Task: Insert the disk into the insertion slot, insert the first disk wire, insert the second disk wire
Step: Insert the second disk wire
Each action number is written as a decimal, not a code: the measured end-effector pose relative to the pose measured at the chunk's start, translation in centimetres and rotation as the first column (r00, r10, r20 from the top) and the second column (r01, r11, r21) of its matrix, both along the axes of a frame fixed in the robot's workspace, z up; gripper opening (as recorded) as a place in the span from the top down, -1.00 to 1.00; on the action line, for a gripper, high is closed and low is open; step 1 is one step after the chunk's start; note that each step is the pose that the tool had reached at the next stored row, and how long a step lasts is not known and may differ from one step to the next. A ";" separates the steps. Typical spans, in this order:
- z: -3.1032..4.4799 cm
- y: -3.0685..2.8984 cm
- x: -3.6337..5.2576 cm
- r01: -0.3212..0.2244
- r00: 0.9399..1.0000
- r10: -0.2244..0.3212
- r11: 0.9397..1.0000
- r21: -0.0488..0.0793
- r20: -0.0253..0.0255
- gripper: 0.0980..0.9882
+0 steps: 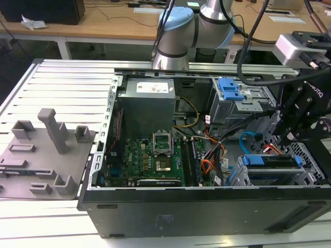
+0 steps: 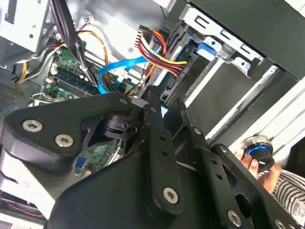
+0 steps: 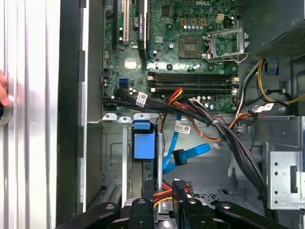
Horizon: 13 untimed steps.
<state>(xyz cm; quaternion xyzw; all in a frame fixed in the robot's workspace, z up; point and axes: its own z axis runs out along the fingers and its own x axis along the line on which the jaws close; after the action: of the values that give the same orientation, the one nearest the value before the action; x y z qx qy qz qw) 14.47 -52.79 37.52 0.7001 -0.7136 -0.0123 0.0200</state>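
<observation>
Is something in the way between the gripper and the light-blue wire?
Yes. In the first wrist view, a dark plug on red and yellow wires sits between the gripper and the light-blue wire.

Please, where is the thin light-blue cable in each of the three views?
Exterior view: the light-blue cable loops at the exterior view's right, near the disk.
Second wrist view: it curves beside the orange-red-black bundle.
First wrist view: it lies beside a blue plastic part.
Shared landmark: the green motherboard.
</observation>
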 end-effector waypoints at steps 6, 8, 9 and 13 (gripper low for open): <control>-0.36 0.65 -0.64 0.000 1.000 0.000 1.000 0.000 0.000 0.54; -0.49 0.96 -0.95 0.000 1.000 0.000 1.000 0.000 0.000 0.54; -0.52 1.06 -1.09 0.000 1.000 0.000 1.000 0.000 0.000 0.54; -0.60 1.25 -1.76 0.000 1.000 0.000 1.000 0.000 0.000 0.54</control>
<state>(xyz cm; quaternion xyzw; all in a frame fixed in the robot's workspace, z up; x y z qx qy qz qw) 12.71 -51.54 36.92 0.7001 -0.7137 -0.0123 0.0199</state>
